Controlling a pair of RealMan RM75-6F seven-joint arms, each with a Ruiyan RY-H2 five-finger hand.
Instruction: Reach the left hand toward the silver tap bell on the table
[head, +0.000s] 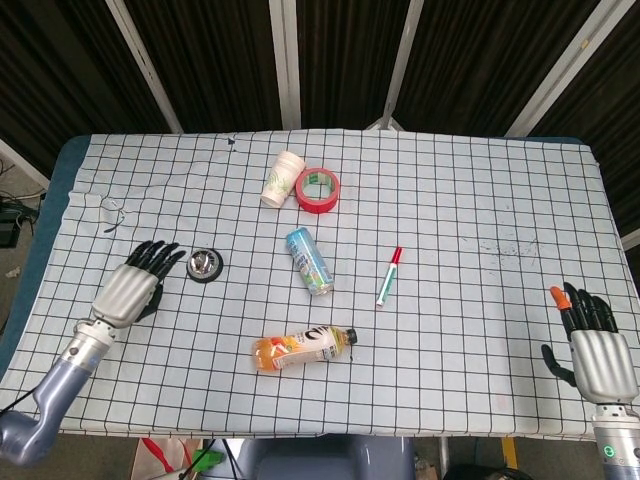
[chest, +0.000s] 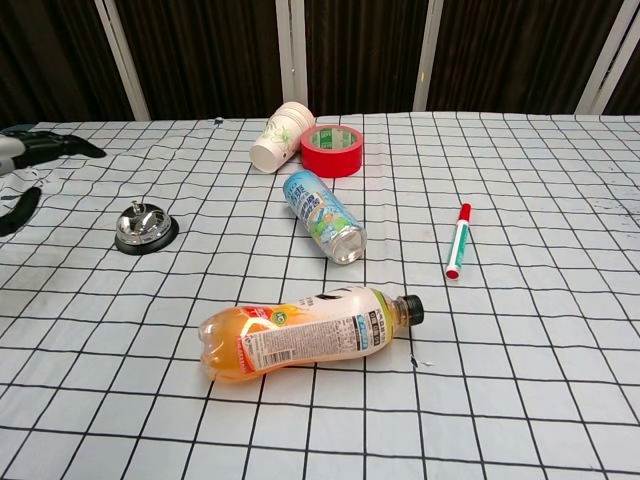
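Note:
The silver tap bell (head: 204, 265) on its black base stands on the left half of the checked tablecloth, also the bell (chest: 144, 227) in the chest view. My left hand (head: 136, 285) hovers just left of it, fingers spread and pointing toward the bell, holding nothing; only its dark fingertips (chest: 45, 146) enter the chest view at the far left. My right hand (head: 590, 345) stays at the table's near right corner, fingers apart, empty, far from the bell.
A blue can (head: 309, 261) lies right of the bell. An orange juice bottle (head: 303, 348) lies near the front. A paper cup (head: 283, 178) and red tape roll (head: 317, 189) sit at the back; a red-capped marker (head: 389, 275) lies mid-right.

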